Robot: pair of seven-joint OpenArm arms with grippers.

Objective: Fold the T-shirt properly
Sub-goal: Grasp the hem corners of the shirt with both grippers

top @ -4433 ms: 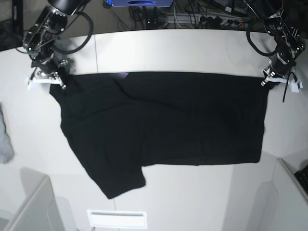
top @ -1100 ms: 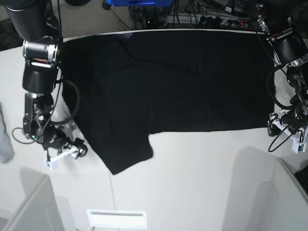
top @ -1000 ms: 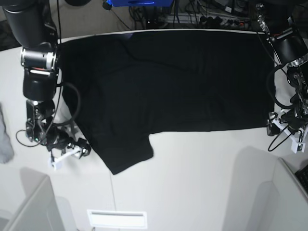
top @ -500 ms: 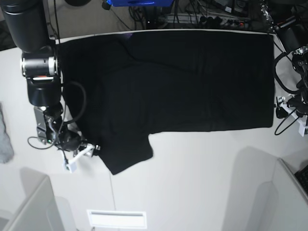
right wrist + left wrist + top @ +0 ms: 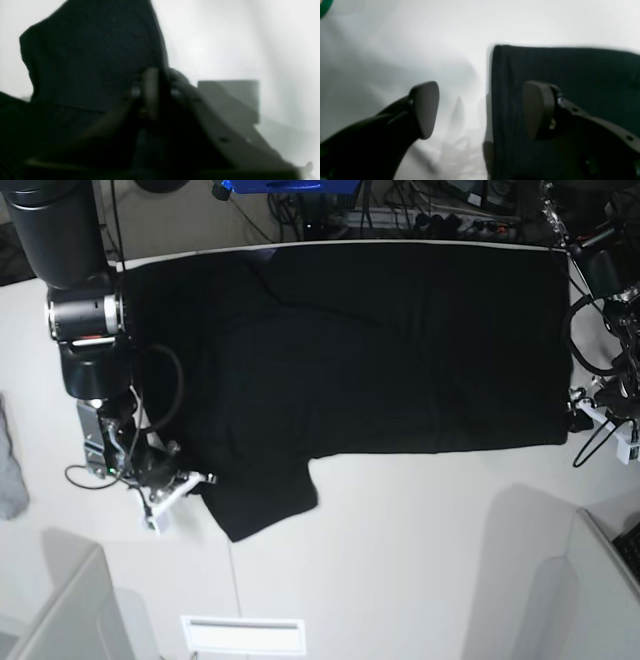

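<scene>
— Two grippers, one T-shirt (image 5: 380,350): where does everything sit?

— My T-shirt lies spread flat and black across the white table (image 5: 400,550), its far hem running along the table's back edge, one sleeve jutting toward the near side at the base view's left.

— And your right gripper (image 5: 185,485)?

— It sits at that sleeve's outer edge. In the right wrist view its fingers (image 5: 150,92) are nearly together with black cloth between them, so it is still closing on the T-shirt (image 5: 87,57); a fold of fabric stands up above the grip.

— Your left gripper (image 5: 590,415)?

— It is at the T-shirt's corner on the opposite side, near the hem's end. Its jaws stand apart in the left wrist view (image 5: 480,110): one pad over bare table (image 5: 395,50), the other over the cloth (image 5: 570,72), with the fabric's edge running between them. Nothing is pinched there.

— Anything else near the T-shirt?

— Grey cloth (image 5: 8,470) lies well apart, at the table's edge beyond my right arm.
</scene>
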